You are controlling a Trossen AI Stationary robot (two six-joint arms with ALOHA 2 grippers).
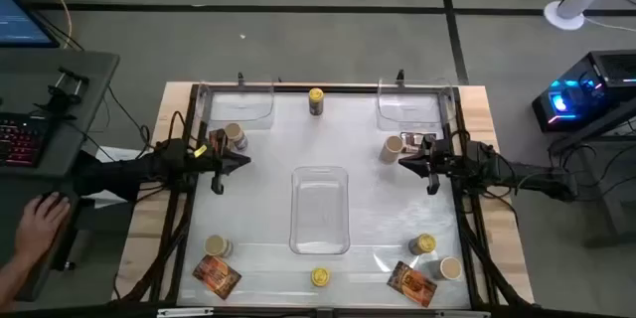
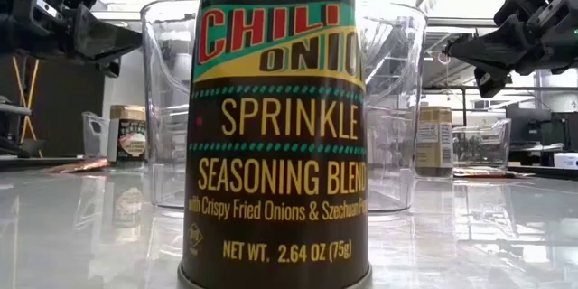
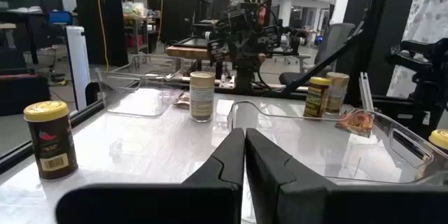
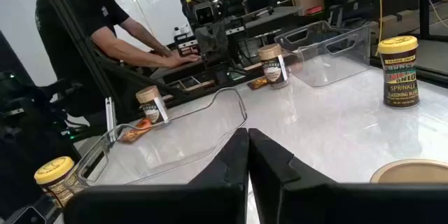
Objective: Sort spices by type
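Both claws are pressed fully shut on nothing: the left claw (image 1: 241,160) hovers over the left half of the glossy white surface (image 1: 268,219), the right claw (image 1: 405,161) mirrors it opposite. Small cylindrical jars stand scattered: a beige-lidded jar (image 1: 236,136) just behind the left claw, another beige-lidded one (image 1: 392,148) beside the right claw, a yellow-lidded jar (image 1: 316,100) at the far edge and another yellow-lidded one (image 1: 320,277) at the near edge. Flat, crinkled orange-red foil packets (image 1: 216,275) lie at both near corners. A clear rectangular plastic tray (image 1: 320,210) sits centred between the claws. A person's hand (image 1: 42,221) rests at a side desk.
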